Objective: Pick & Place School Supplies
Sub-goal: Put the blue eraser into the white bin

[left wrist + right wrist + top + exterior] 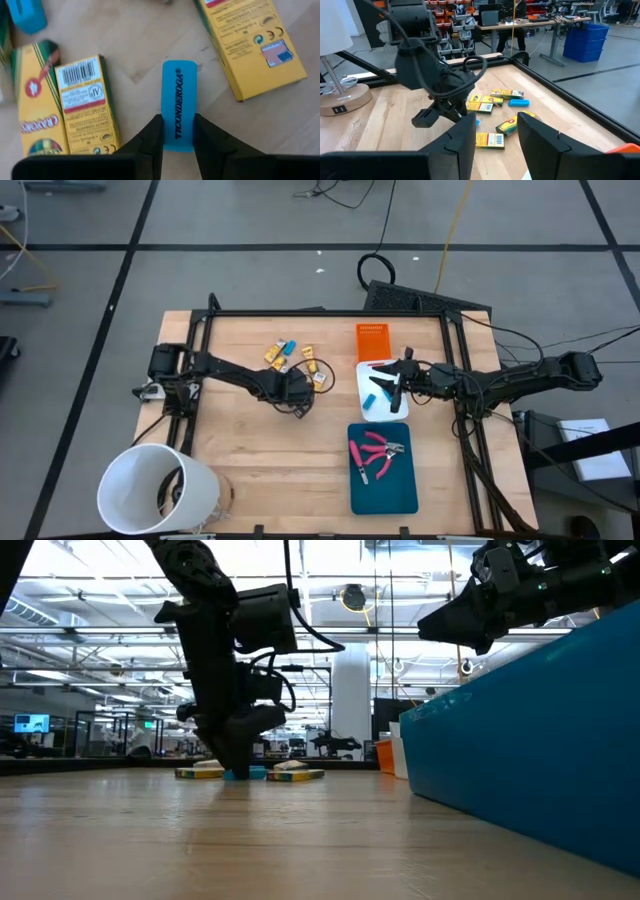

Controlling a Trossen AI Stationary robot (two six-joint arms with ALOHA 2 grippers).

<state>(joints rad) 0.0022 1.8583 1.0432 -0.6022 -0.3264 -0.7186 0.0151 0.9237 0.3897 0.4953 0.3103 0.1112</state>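
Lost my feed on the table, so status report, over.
Left gripper shut on blue eraser among the crayon boxes. Right gripper open, empty, over white tray. Nothing blocking.

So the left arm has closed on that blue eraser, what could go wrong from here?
1. The left end effector pinches only one end of the flat light-blue rectangular eraser, so it may pivot or slip out on lifting.
2. Yellow cardboard crayon boxes lie close on both sides; the fingers could nudge them.
3. The right end effector hovers over the white tray, near the likely drop-off path, risking a collision.
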